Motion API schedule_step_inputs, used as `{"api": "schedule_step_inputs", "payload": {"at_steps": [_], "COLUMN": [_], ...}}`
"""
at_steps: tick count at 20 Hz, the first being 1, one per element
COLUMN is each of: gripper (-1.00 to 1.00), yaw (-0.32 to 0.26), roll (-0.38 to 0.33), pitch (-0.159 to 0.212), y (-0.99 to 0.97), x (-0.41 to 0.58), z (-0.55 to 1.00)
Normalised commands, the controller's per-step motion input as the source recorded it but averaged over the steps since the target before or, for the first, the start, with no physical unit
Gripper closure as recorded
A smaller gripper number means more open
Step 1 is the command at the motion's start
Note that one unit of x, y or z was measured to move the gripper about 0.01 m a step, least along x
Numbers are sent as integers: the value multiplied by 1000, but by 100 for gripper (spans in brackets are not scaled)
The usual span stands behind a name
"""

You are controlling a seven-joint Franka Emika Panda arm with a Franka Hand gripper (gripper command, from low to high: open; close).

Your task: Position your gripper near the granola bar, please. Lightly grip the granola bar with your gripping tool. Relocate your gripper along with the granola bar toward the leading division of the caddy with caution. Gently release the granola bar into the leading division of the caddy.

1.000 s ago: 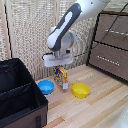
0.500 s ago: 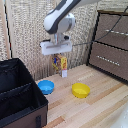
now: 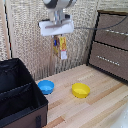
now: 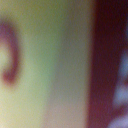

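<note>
Hanging from the gripper (image 3: 56, 45), the granola bar (image 3: 62, 46) sits clamped between closed fingers, high above the blue bowl (image 3: 45, 87) and yellow bowl (image 3: 80, 90).
The black caddy (image 3: 20, 100) stands at the exterior view's left; the wrist view is one yellow-and-maroon blur.

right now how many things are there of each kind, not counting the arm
bowls: 2, a blue bowl and a yellow bowl
granola bar: 1, hanging in the claw above the floor
caddy: 1, black
drawer cabinet: 1, brown
total: 5
</note>
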Motion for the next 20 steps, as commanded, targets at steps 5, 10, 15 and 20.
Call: {"api": "schedule_step_inputs", "payload": {"at_steps": [5, 10, 15, 20], "gripper": [100, 100, 100, 100], "yaw": [-290, -272, -174, -58], "roll": [-67, -77, -87, -78], "pitch": [-46, -11, 23, 3], "y": [211, 388, 575, 614], "x": [-6, -25, -195, -643], "z": [662, 115, 0, 8]}}
